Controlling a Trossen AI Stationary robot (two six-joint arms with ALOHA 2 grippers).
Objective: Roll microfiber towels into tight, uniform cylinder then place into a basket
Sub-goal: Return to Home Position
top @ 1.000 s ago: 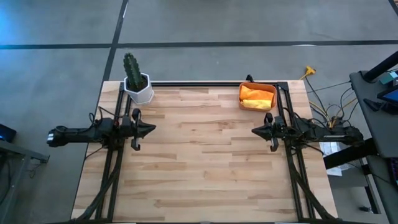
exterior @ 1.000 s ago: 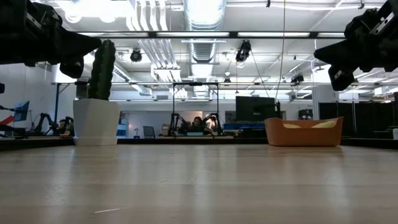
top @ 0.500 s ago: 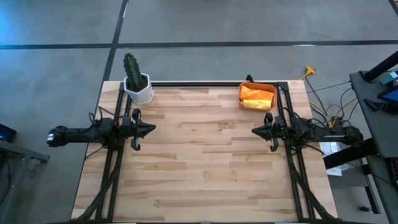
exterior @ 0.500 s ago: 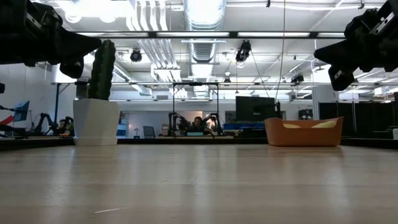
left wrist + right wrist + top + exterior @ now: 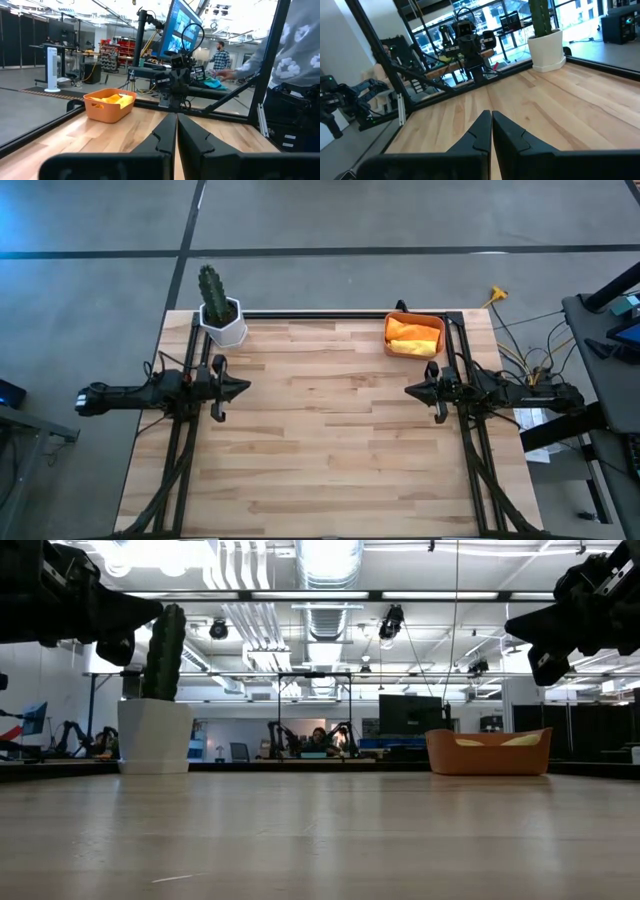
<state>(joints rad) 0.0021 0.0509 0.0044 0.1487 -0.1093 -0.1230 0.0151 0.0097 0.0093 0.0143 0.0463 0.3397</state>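
Observation:
The salmon-red basket [image 5: 414, 337] stands on the table's far right corner, with an orange towel and a yellow towel [image 5: 412, 340] lying inside it, one beside the other. In the left wrist view the basket [image 5: 109, 104] shows yellow cloth above its rim. My left gripper [image 5: 246, 388] hovers shut at the table's left edge, pointing level toward the middle. My right gripper [image 5: 408, 391] hovers shut at the right edge, facing it. Neither touches anything.
A white faceted pot with a green cactus [image 5: 221, 312] stands at the far left corner. A black frame rail [image 5: 320, 314] runs along the far edge. A person [image 5: 295, 60] stands beyond the table's right side. Bare wooden tabletop [image 5: 320, 430] lies between the arms.

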